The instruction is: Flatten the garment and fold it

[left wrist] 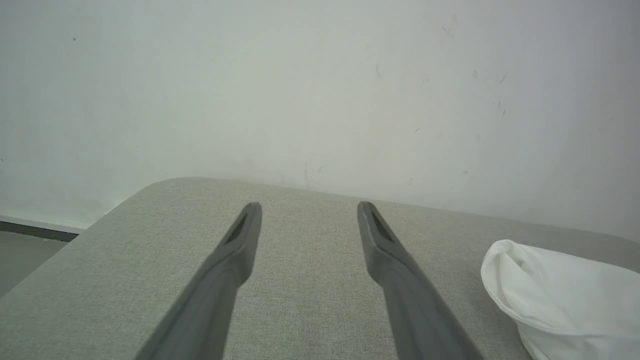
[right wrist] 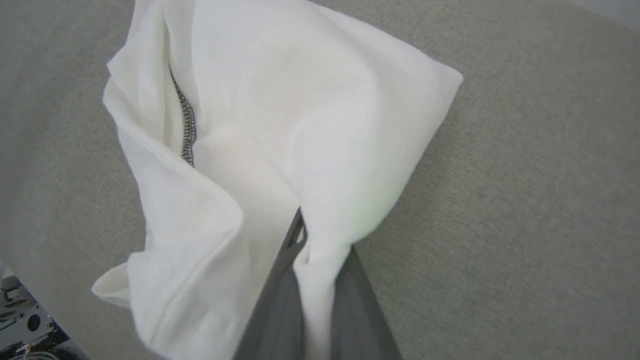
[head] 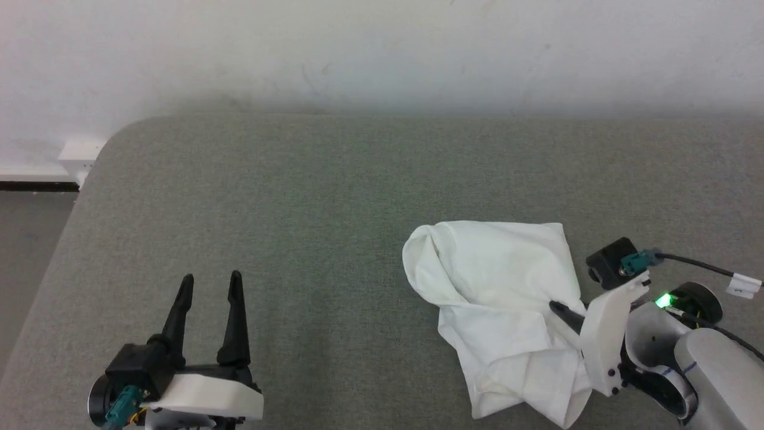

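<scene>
Soft, even light with faint shadows; wall [head: 382,54] washed pale, near fingers [left wrist: 220,280] slightly blurred

We see a bare test room, lab-like — a wide grey-green fabric-covered surface with a rounded corner [head: 298,179] set against a scuffed plain white wall [head: 382,54], a dark skirting strip [head: 36,186] at its foot.

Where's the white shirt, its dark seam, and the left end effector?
white shirt [head: 495,269], head view, lower right.
dark seam [right wrist: 188,125], right wrist view, zigzag stitching.
left end effector [head: 212,276], head view, lower left.
</scene>
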Available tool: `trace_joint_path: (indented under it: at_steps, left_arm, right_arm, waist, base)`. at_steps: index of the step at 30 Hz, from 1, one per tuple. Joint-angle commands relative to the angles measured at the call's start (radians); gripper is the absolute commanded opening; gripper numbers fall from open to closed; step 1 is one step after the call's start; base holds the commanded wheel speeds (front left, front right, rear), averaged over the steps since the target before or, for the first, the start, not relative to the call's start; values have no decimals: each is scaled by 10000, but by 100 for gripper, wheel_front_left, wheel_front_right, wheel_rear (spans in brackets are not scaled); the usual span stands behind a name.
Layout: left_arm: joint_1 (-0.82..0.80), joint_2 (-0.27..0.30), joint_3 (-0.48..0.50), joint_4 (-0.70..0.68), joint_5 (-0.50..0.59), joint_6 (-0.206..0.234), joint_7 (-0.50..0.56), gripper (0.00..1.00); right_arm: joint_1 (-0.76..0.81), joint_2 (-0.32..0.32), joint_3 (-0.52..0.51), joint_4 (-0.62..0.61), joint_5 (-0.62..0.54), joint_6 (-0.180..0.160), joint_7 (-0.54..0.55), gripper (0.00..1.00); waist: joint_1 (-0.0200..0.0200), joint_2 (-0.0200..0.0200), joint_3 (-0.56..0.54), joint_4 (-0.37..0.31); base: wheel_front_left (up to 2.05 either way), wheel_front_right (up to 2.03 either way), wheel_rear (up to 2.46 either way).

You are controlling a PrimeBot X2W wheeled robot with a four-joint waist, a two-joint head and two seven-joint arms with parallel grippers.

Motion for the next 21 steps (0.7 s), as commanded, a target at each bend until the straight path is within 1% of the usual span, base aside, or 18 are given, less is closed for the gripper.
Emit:
trace_joint_path:
  at_steps: [1, 4, 6, 10, 13, 16, 21]
  left_arm:
    - [-166, -40, 2, -32, 104, -71, -49, 100]
    - [-221, -51, -42, -107, 159, -131, -49, 100]
    - [-288, -53, -28, -167, 201, -162, -49, 100]
    - [-473, 12, 39, -359, 283, -241, -49, 100]
    - [-679, 150, 57, -567, 370, -316, -49, 100]
    - [-983, 339, -70, -762, 467, -424, -49, 100]
    - [-1765, 816, -427, -1094, 651, -593, 57, 100]
  right_arm:
    - [-185, -293, 288, -224, -266, -7, -149, 0]
    - [-286, -993, 656, -577, -773, -7, -202, 0]
    - [-374, -1341, 768, -721, -1139, -7, -244, 0]
    - [-650, -1789, 662, -841, -1814, -7, -476, 0]
    - [-921, -1892, 347, -663, -2062, -7, -718, 0]
    - [-1159, -1924, -52, -120, -2226, -7, -1118, 0]
    - [-1429, -1785, -810, 1259, -2213, -7, -2034, 0]
  waist:
    - [0, 0, 4, -406]
    - [0, 0, 173, -878]
    - [0, 0, 339, -1275]
    - [0, 0, 886, -2222]
    - [0, 0, 1527, -2978]
    - [0, 0, 2273, -3619]
    - [0, 0, 3469, -4265]
  base:
    - [0, 0, 0]
    - [0, 0, 0]
    - [0, 0, 0]
    - [0, 0, 0]
    - [0, 0, 0]
    - [0, 0, 0]
    - [0, 0, 0]
